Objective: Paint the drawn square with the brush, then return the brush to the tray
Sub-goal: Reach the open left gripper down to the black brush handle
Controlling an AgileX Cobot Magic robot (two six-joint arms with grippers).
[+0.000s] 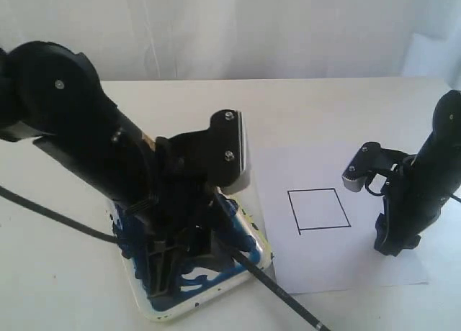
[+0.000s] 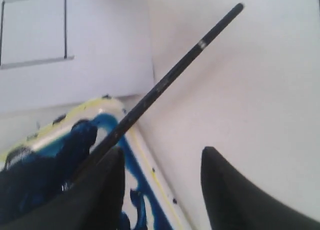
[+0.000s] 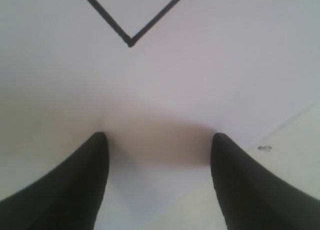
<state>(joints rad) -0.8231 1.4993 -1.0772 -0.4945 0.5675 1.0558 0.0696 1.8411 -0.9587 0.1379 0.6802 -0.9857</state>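
- When you check the exterior view, your left jaws hang well above the tray (image 1: 176, 311). The brush (image 1: 282, 293) runs out from under them, across the tray's rim and onto the surface (image 1: 65, 288).
- The drawn square (image 1: 318, 209) lies blank on the paper sheet (image 1: 346, 263), between the two sets of jaws. Your right jaws point down at the paper just beside it.
- In the left wrist view, your left jaws stand wide apart with nothing clamped in them. The gap between the fingers (image 2: 95, 195) shows the tray's edge and bare surface.
- The brush (image 2: 175, 72) slants past the tip of one finger, close against it, and you cannot tell whether it touches.
- Its lower end is hidden by that finger over the blue-smeared tray (image 2: 107, 101), and its handle end reaches well ahead of the jaws.
- The drawn square (image 2: 32, 30) sits ahead of the jaws, off to the tray side, with no paint inside its outline.
- In the right wrist view, your right jaws are spread wide and hold nothing, with both fingers (image 3: 75, 185) over the paper sheet (image 3: 160, 90).
- One corner of the drawn square (image 3: 131, 40) lies ahead of the jaws, roughly in line with the gap.
- The paper's edge passes near one finger, with the surface (image 3: 300, 155) beyond it.
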